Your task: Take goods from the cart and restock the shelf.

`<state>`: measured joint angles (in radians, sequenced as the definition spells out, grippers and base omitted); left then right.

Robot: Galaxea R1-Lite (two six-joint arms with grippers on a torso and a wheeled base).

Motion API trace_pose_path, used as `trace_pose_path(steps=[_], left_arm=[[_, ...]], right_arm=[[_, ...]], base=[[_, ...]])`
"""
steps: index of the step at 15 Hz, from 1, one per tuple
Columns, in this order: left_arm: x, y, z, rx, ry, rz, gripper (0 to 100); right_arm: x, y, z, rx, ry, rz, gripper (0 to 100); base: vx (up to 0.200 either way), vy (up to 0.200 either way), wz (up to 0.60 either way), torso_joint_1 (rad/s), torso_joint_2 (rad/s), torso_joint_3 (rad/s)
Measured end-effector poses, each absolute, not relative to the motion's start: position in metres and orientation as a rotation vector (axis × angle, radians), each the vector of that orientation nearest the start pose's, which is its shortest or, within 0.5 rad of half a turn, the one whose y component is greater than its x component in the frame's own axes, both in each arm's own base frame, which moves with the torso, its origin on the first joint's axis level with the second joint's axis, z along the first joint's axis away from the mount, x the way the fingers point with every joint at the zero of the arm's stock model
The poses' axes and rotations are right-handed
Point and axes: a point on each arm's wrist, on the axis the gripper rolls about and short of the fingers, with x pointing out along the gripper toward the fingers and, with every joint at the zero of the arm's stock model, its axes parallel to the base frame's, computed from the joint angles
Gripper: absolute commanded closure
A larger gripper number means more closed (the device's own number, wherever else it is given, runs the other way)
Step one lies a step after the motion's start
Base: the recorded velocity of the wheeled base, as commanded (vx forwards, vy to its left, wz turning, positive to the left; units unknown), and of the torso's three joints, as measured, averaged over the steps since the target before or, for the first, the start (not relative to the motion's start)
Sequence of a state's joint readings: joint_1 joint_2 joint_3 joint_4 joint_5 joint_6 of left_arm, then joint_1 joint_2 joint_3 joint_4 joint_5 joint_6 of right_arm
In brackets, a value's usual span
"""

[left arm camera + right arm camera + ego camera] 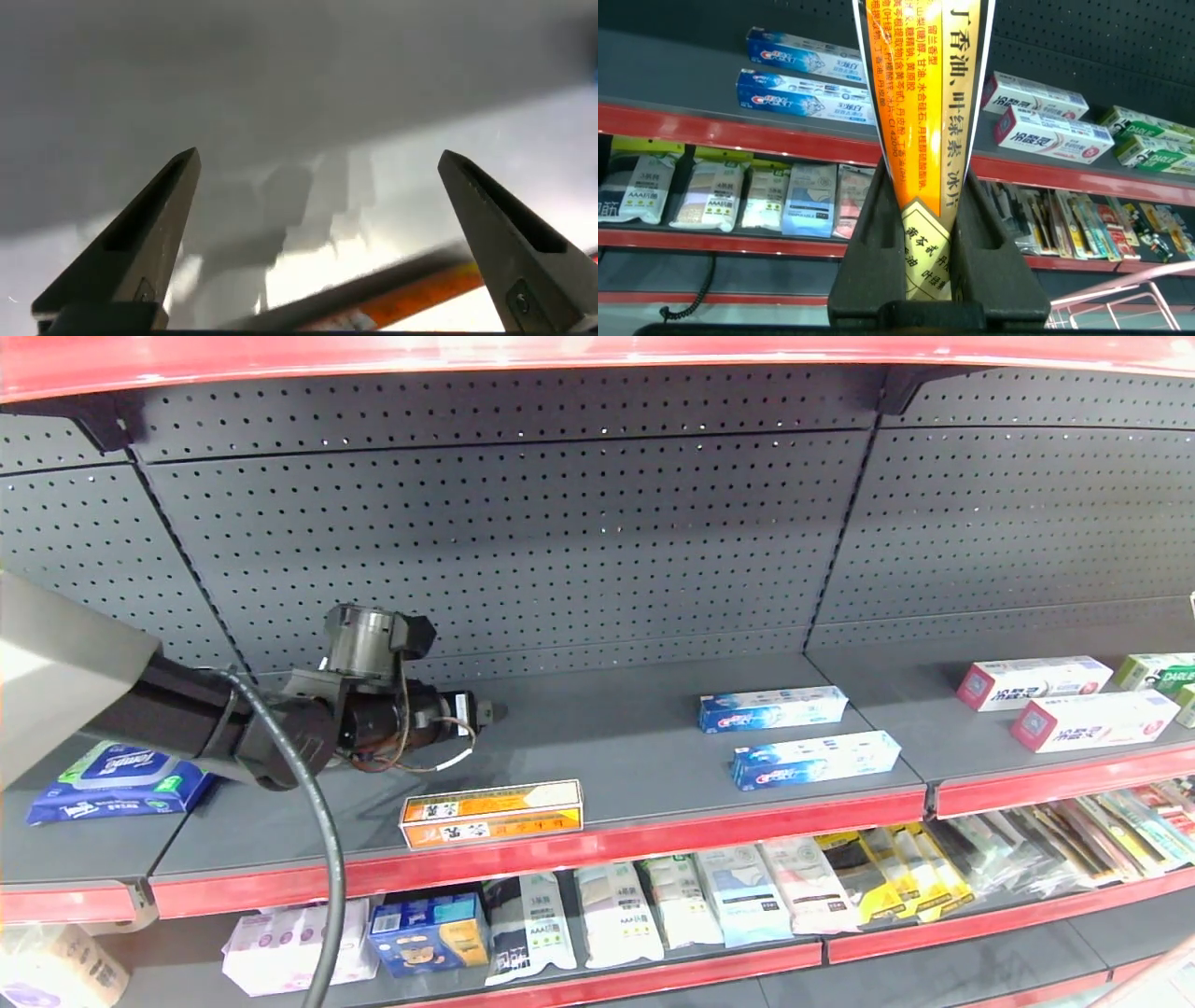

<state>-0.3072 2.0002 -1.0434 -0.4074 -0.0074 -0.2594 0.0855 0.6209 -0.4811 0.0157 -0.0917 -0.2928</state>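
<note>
Grey steel decking with a red front lip forms the shelf (635, 747), backed by perforated panels. At the far left, a blue wipes pack (112, 784) lies flat in the neighbouring bay. The left gripper (318, 157) hangs low over the deck, just behind the shelved orange box (492, 813). Its jaws are spread wide and nothing is between them. The shelved orange box lies lengthwise against the red lip, printed face outward, probably so that the label reads from the aisle. To its right, a bare strip of deck runs as far as two blue toothpaste boxes (773, 707), which lie one behind the other, parallel to the lip. This strip appears to be the most accessible placement zone. Beyond the bay joint, two red-and-white toothpaste boxes (1092, 721) lie in the same orientation, with green boxes (1158, 670) at the far right. The right gripper (920, 271) is clamped on the held orange box (920, 140), off the shelf and in front of it. The grip is at one end, so most of the box length projects free, which suits sliding it onto the deck. The approach must clear the red lip. It should also stay clear of the left arm, which occupies the air above the left part of the bay.
</note>
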Motion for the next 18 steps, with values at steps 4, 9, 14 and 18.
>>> trace_pose_path(steps=[4, 9, 14, 18], left_arm=[[0.331, -0.101, 0.123, -0.143, 0.344, -0.213, 0], [0.289, -0.080, 0.131, -0.008, 0.109, -0.204, 0], [0.243, -0.066, 0.158, 0.027, 0.000, -0.200, 0], [0.188, -0.051, 0.179, 0.070, -0.098, -0.210, 0]], right_arm=[[0.042, 0.001, 0.207, -0.303, 0.171, 0.016, 100], [0.051, 0.002, 0.205, -0.290, 0.210, 0.018, 100], [0.060, 0.003, 0.199, -0.262, 0.269, 0.024, 100], [0.060, 0.004, 0.194, -0.305, 0.282, 0.063, 100]], base=[[0.000, 0.000, 0.00, 0.000, 0.00, 0.000], [0.000, 0.000, 0.00, 0.000, 0.00, 0.000], [0.000, 0.000, 0.00, 0.000, 0.00, 0.000], [0.000, 0.000, 0.00, 0.000, 0.00, 0.000]])
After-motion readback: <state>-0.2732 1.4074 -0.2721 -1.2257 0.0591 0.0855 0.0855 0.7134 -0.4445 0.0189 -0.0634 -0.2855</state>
